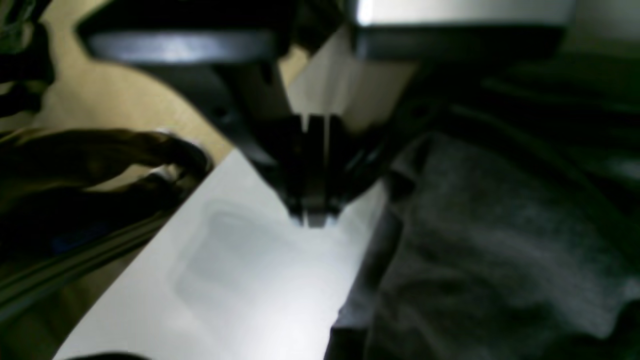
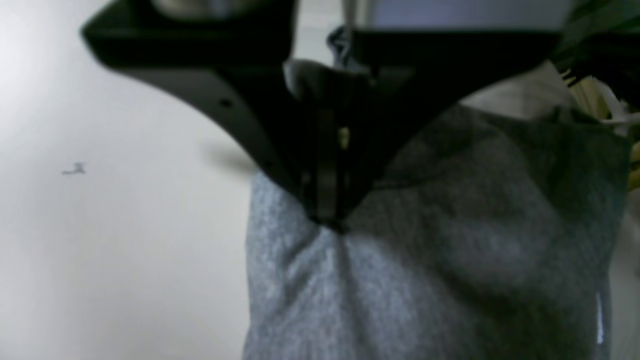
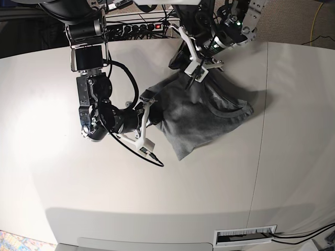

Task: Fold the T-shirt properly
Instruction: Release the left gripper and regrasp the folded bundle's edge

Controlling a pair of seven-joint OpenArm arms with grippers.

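T-shirt (image 3: 201, 112) sits bunched on white desk (image 3: 78, 178), far of centre. Right hand (image 2: 327, 220) closed, pinching a fold at shirt's left edge. Left hand (image 1: 312, 220) closed, empty, tips over bare desk just beside shirt's far edge.

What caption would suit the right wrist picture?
Right claw shut on a bunched edge of the grey T-shirt, above the white table.
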